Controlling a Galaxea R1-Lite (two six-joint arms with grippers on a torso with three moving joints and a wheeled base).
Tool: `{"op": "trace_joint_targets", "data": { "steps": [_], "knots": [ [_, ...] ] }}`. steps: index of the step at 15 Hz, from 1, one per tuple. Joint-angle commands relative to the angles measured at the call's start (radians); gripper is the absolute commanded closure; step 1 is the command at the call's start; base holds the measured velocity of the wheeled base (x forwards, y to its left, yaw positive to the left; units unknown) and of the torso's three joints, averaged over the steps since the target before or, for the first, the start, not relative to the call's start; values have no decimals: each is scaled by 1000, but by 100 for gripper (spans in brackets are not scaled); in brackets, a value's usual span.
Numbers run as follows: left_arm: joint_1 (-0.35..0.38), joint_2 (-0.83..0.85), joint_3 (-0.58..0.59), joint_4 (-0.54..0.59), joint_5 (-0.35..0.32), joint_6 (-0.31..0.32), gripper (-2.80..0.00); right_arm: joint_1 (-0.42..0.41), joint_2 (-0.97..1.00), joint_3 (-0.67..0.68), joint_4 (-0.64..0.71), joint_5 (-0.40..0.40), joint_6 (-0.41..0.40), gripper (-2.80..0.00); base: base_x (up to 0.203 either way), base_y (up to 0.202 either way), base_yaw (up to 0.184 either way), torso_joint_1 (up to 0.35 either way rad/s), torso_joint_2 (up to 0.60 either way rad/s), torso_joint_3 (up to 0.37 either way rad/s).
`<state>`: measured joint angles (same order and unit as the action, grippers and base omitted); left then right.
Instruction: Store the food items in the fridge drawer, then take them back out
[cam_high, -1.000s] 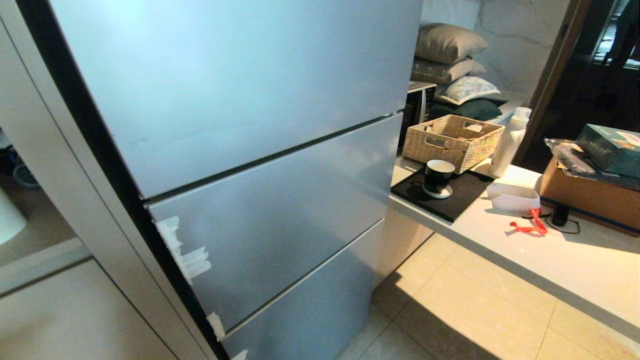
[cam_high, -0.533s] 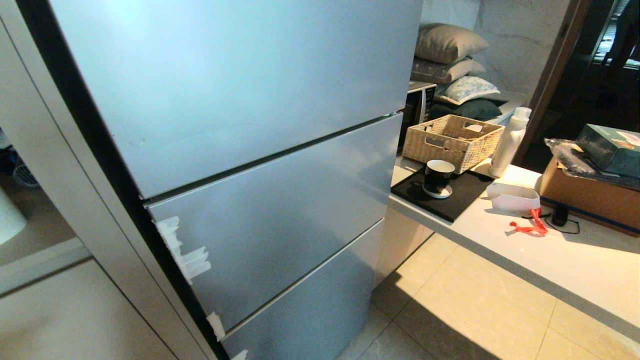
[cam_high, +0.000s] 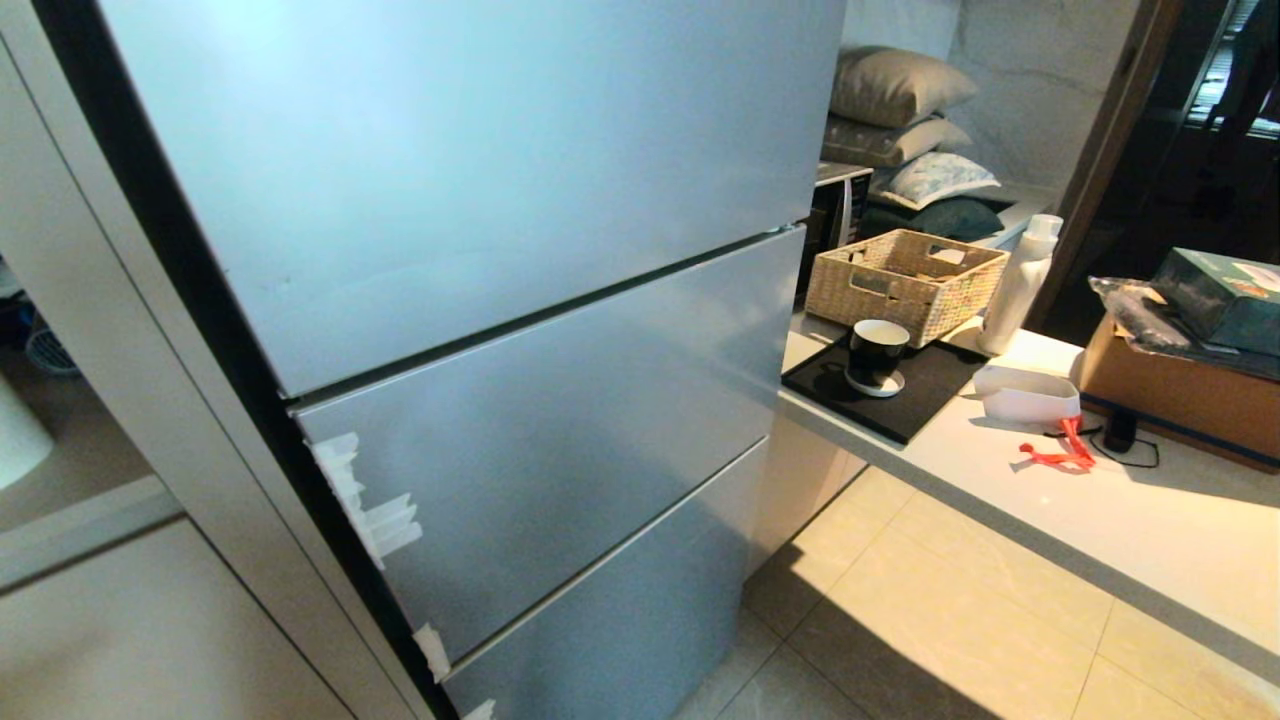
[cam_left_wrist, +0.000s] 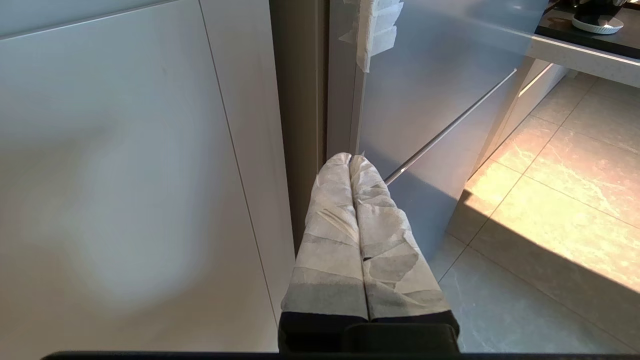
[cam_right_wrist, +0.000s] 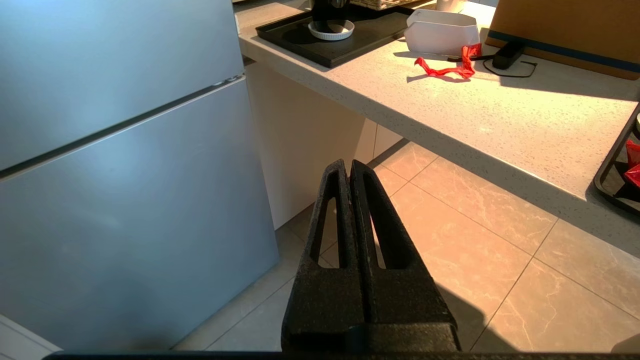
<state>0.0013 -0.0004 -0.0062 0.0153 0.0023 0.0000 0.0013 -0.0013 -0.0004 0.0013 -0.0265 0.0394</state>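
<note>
Looking down your wrists, both claws are pressed together, gripping nothing: left claw (cam_left_wrist: 350, 159) by the fridge (cam_high: 480, 200) edge, right claw (cam_right_wrist: 348, 165) over the floor (cam_right_wrist: 475, 240). Fridge is closed, so no drawer or fruit showing; table (cam_high: 1100, 500) beyond.

left gripper (cam_left_wrist: 350, 159) hangs low with its white-wrapped fingers pressed together; right gripper (cam_right_wrist: 348, 164) likewise, black fingers closed tip to tip, empty.

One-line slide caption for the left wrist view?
Shut, tape-wrapped left gripper hangs before the closed silver-blue fridge, above the tiled floor.
</note>
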Motion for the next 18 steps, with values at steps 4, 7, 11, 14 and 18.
{"op": "trace_joint_targets", "data": {
  "steps": [4, 7, 11, 14, 18],
  "knots": [
    [0, -1, 0, -2, 1, -5, 0, 0, 3, -1, 0, -1, 1, 0, 0, 0, 0, 0, 0, 0],
    [0, -1, 0, 0, 1, -5, 0, 0, 3, -1, 0, 0, 1, 0, 0, 0, 0, 5, 1, 69],
    [0, -1, 0, 0, 1, -5, 0, 0, 3, -1, 0, -1, 1, 0, 0, 0, 0, 3, 0, 185],
    [0, -1, 0, 0, 1, -3, 0, 0, 3, 0, 0, -1, 1, 0, 0, 0, 0, 1, -1, 75],
    [0, 0, 0, 0, 1, -2, 0, 0, 3, 0, 0, 0, 1, 0, 0, 0, 0, 0, 0, 0]
  ]
}}
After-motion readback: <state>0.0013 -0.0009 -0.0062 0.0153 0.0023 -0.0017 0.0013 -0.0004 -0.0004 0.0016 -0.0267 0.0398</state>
